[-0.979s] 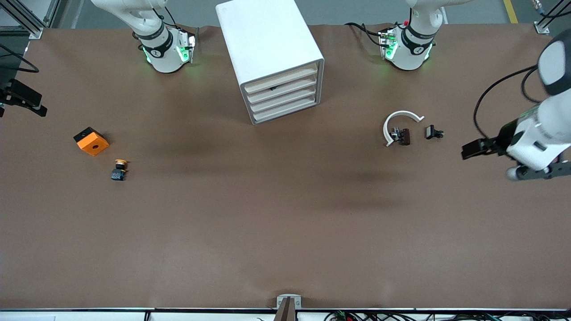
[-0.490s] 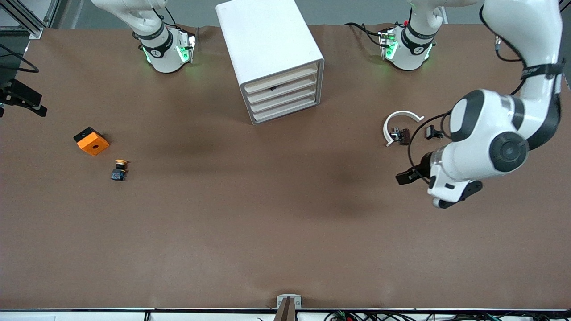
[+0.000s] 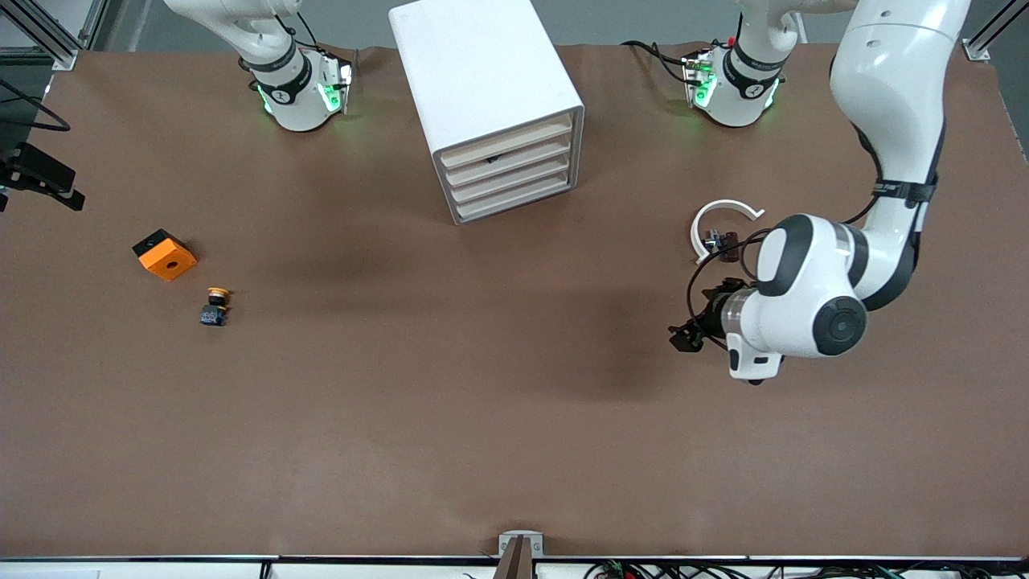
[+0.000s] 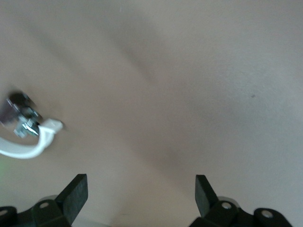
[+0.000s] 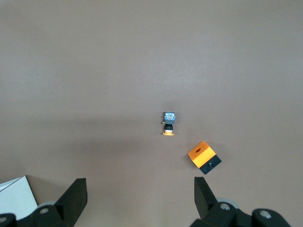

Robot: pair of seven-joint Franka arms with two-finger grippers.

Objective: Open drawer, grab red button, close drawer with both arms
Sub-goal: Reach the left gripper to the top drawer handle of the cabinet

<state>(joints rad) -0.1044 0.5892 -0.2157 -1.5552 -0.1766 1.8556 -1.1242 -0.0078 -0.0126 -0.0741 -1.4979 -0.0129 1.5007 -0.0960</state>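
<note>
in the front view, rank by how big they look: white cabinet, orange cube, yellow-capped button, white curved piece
1. White cabinet, by far the largest.
2. White curved piece.
3. Orange cube, somewhat smaller.
4. Yellow-capped button, the smallest.

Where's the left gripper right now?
In the front view the left gripper hangs open over bare table toward the left arm's end, close to the white ring piece.

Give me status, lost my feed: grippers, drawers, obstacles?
Left gripper open, empty, over bare table. Right gripper open, high above yellow button. Drawers all shut. Nothing blocking cabinet front.
</note>
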